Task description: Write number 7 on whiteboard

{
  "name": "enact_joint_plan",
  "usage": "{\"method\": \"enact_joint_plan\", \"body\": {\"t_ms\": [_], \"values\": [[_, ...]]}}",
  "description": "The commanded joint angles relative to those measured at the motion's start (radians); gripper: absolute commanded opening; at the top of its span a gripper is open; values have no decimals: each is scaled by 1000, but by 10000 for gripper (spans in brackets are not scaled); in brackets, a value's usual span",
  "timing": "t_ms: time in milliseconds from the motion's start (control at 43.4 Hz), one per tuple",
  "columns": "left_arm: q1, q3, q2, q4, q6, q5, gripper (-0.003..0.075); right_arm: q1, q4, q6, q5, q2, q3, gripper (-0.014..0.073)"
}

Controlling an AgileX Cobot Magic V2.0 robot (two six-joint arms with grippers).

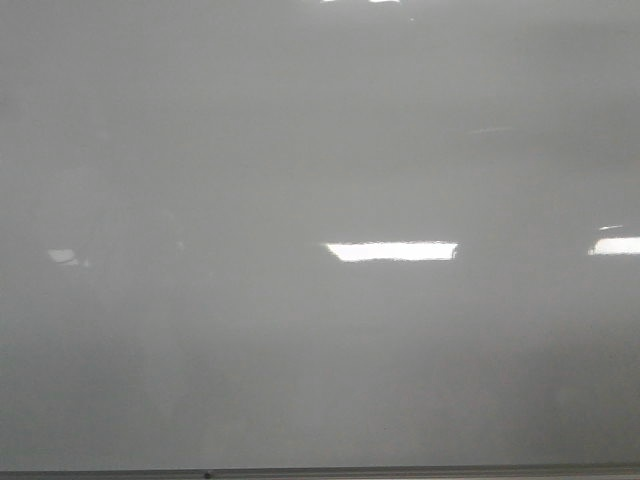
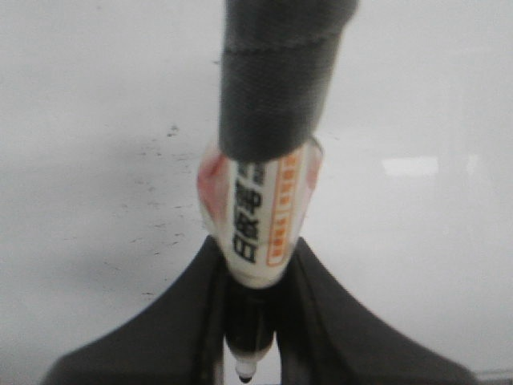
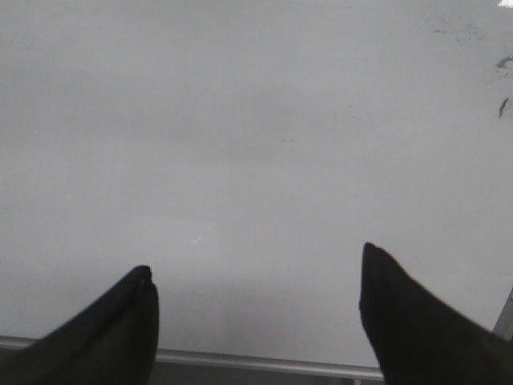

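The whiteboard (image 1: 300, 150) fills the front view, glossy pale grey, and neither gripper shows there. No number 7 is in view on it. In the left wrist view my left gripper (image 2: 258, 241) is shut on a white marker (image 2: 260, 208) with black and orange print and grey tape (image 2: 276, 80) round its upper body. Its uncapped tip (image 2: 244, 370) sticks out past the fingers over the whiteboard (image 2: 96, 120); whether it touches the board I cannot tell. My right gripper (image 3: 255, 258) is open and empty above the whiteboard (image 3: 240, 120).
A thin grey metal frame edge (image 1: 400, 471) runs along the board's near side, also under the right gripper (image 3: 240, 361). Faint dark smudges (image 2: 164, 160) mark the board beside the marker, and more specks (image 3: 501, 80) show in the right wrist view. Bright light reflections (image 1: 392, 251) lie on the surface.
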Motion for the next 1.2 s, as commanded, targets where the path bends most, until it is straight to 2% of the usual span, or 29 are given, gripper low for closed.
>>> {"method": "enact_joint_plan", "body": {"t_ms": [0,138,369,484,622,761,830,991,1175], "values": [[-57,-84,-43,-37,108,78,-20,-5,17,-9,46,0,-88,542],[-156,-151,-33,-129,288,206,-20,-4,24,-12,121,20,-136,542],[-338,-182,20,-318,573,297,-20,-2,96,-90,163,78,-164,542],[-452,-182,56,-325,583,296,-20,-2,184,-189,175,122,-167,542],[-571,-182,96,-325,666,290,-20,16,322,-422,186,179,-167,542],[-669,-182,126,-323,694,257,-20,116,438,-697,211,227,-167,542],[-702,-182,136,-323,696,248,-20,184,468,-783,224,253,-167,542],[-756,-182,144,-323,708,244,-20,353,479,-862,221,313,-167,542],[-785,-182,144,-323,708,244,-20,515,500,-879,131,362,-168,542]]}}
